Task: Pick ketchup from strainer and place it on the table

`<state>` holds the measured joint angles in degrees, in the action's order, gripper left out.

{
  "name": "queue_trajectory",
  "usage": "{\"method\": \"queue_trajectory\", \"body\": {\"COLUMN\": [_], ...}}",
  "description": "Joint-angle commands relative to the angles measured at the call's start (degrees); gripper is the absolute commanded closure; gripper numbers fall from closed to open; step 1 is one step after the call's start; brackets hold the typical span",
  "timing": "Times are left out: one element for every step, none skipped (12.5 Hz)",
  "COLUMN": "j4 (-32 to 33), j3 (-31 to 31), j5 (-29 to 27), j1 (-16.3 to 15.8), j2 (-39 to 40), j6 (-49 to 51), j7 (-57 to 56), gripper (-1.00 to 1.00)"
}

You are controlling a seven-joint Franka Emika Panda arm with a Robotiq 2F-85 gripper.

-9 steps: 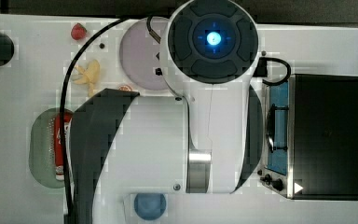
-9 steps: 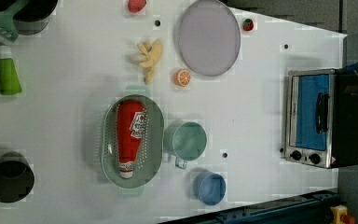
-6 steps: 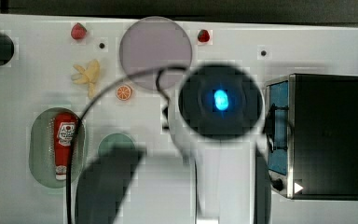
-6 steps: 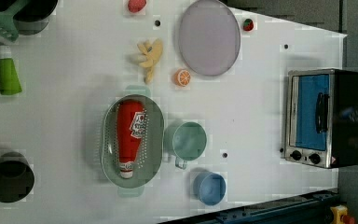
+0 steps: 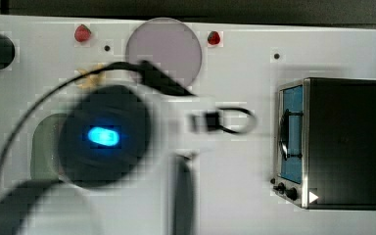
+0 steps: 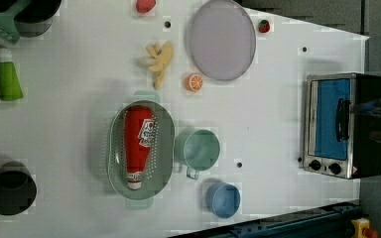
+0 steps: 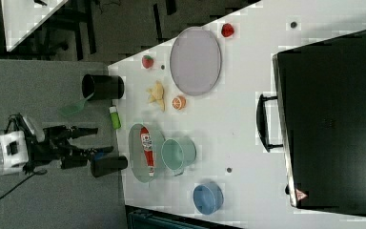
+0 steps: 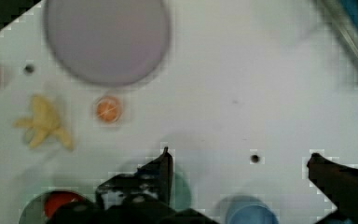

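The small red squeeze ketchup bottle (image 6: 139,146) with a white cap lies flat in the pale green oval perforated plastic strainer (image 6: 115,148), cap towards the left view's bottom; its white label carries red marks too small to read. The strainer rests on the large white tabletop (image 6: 268,134), just left of a round green cup (image 6: 201,148) in the left view. In the wrist view the black gripper (image 8: 237,158) hangs with fingers (image 8: 161,170) spread wide, holding nothing. Compared with half a second ago, the arm's dark blue-lit joint (image 5: 103,136) now sits over the strainer in the top view, having moved to the top view's left; bottle and strainer have not shifted
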<state>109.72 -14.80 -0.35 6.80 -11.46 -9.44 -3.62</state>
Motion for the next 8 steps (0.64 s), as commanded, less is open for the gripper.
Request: {"method": "queue_trajectory", "body": {"j4": [1.1, 1.1, 1.1, 1.1, 1.2, 1.3, 1.5, 2.0], "j3": [-9.1, -11.8, -14.3, -16.8, -19.1, -21.3, -23.3, -25.0], "j5": [-0.4, -0.4, -0.4, -0.4, -0.4, -0.4, -0.3, -0.2], "j1": [-2.7, -2.8, -2.8, -2.9, -3.0, -3.2, -3.3, -3.4], "j2": [5.0, 6.3, 7.8, 9.5, 11.3, 13.4, 15.4, 17.4], "j6": [-2.1, -4.2, -6.4, -8.3, -9.9, -11.4, -13.2, -15.3], "j7": [1.8, 1.8, 1.9, 1.9, 1.9, 1.9, 2.0, 2.1], "gripper": [-1.00, -1.00, -1.00, -1.00, -1.00, -1.00, -1.00, -1.00]}}
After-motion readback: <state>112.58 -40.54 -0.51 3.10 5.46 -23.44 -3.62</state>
